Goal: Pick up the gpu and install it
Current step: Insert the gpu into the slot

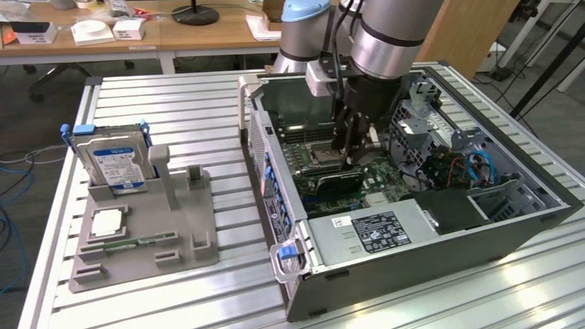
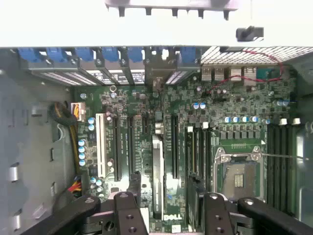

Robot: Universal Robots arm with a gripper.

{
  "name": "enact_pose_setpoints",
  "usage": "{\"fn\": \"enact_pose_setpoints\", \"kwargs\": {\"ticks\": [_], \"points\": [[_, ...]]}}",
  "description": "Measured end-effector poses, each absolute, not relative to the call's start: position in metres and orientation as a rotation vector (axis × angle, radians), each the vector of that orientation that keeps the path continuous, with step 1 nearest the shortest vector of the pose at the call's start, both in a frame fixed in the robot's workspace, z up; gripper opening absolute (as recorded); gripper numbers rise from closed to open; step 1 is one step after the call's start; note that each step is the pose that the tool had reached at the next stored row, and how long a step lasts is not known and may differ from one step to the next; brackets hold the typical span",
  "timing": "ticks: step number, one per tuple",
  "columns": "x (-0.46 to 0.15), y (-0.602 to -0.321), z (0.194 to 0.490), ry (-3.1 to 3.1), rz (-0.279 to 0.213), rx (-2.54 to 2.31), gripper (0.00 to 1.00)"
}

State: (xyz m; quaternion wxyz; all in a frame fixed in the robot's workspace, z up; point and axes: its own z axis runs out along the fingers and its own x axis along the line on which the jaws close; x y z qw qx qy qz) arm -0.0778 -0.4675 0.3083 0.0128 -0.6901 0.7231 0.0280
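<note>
End effector (image 2: 159,208): open | gpu (image 2: 157,181): seated upright in slot, between fingers

The gripper (image 1: 352,154) hides the middle of the motherboard (image 1: 375,179) inside the computer case (image 1: 475,236). The gpu (image 2: 157,183) shows edge-on, its lower end in view. Hard drive (image 1: 111,164) label text's too small to read.

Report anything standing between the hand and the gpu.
Nothing visible does. The open hand hangs directly over the gpu, straddling it, while the card stands on edge in a slot on the motherboard.
</note>
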Motion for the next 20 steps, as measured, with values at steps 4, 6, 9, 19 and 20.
{"fn": "enact_pose_setpoints", "kwargs": {"ticks": [4,6,9,19,20], "points": [[-0.0778,-0.4675,0.3091,2.254,0.087,-2.151,0.5],[-0.0778,-0.4675,0.3092,2.254,0.087,-2.151,0.37],[-0.0778,-0.4675,0.3093,2.254,0.087,-2.151,0.25],[-0.0778,-0.4675,0.3108,2.254,0.087,-2.151,0.11],[-0.0778,-0.4675,0.3109,2.254,0.087,-2.151,0.11]]}}
